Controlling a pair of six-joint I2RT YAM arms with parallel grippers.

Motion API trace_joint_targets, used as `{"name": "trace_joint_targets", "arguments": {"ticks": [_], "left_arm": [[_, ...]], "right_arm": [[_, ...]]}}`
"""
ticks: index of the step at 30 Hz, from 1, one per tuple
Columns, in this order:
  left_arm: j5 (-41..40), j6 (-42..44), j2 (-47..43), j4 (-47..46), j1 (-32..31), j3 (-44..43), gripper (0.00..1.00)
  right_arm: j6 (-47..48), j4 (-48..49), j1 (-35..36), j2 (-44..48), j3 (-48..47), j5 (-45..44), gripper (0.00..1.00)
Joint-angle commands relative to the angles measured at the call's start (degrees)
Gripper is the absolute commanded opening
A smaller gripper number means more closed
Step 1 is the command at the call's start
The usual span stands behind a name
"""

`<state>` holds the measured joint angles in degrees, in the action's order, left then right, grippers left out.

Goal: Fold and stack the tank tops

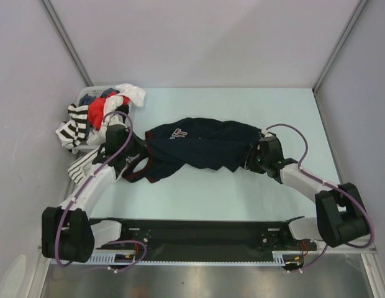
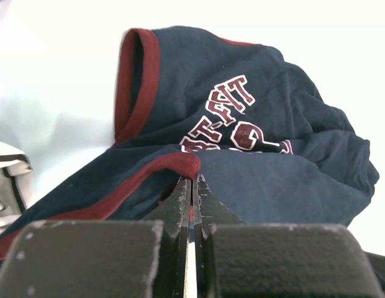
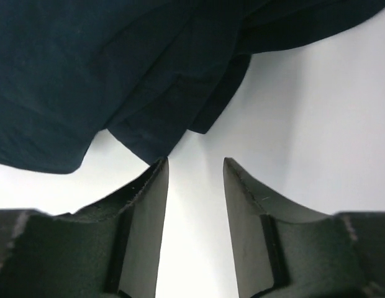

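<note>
Navy jersey (image 1: 199,146) is lying bunched across the middle of the tabletop (image 1: 254,192), its maroon-trimmed edge (the end nearer the left edge) being pinched by the left gripper (image 2: 192,185). The right gripper (image 3: 195,171) is hovering at the jersey's other end, jaws spread, gripping nothing. The white striped top (image 1: 79,164) is lying by the left edge.

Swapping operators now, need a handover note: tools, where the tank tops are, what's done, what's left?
Left tool: shut on the navy jersey, at its maroon trim.
Right tool: open, empty, just short of the jersey's other end.
Jersey lies crumpled mid-table, unfolded. White striped top is bunched at the table's left edge, under the left arm, near the basket of clothes.
Done: nothing folded or stacked.
Left: fold both, then stack.
</note>
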<state>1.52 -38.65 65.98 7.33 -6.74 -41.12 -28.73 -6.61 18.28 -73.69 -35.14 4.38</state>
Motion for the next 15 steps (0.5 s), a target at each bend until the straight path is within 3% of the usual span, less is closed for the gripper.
{"name": "trace_joint_targets", "arguments": {"ticks": [1, 3, 11, 12, 15], "left_arm": [[2.79, -2.39, 2.22, -1.97, 0.77, -4.39, 0.0], [3.05, -2.39, 3.37, -2.32, 0.85, -4.84, 0.0], [2.79, -2.13, 3.46, -2.68, 2.26, -5.11, 0.0], [2.79, -1.87, 3.2, -2.67, 2.35, -5.11, 0.0], [2.17, -1.69, 2.5, -2.24, 2.7, -5.11, 0.0]], "right_arm": [[0.34, 5.99, 1.23, -5.13, -3.36, 1.51, 0.47], [-0.44, 9.07, 1.67, -8.39, -4.41, 1.59, 0.52], [-2.47, 14.08, 3.25, -15.95, -8.37, -0.42, 0.55], [-2.64, 14.43, 3.42, -16.65, -8.81, -0.43, 0.53], [-3.35, 14.79, 3.34, -19.12, -10.39, -0.16, 0.27]]}}
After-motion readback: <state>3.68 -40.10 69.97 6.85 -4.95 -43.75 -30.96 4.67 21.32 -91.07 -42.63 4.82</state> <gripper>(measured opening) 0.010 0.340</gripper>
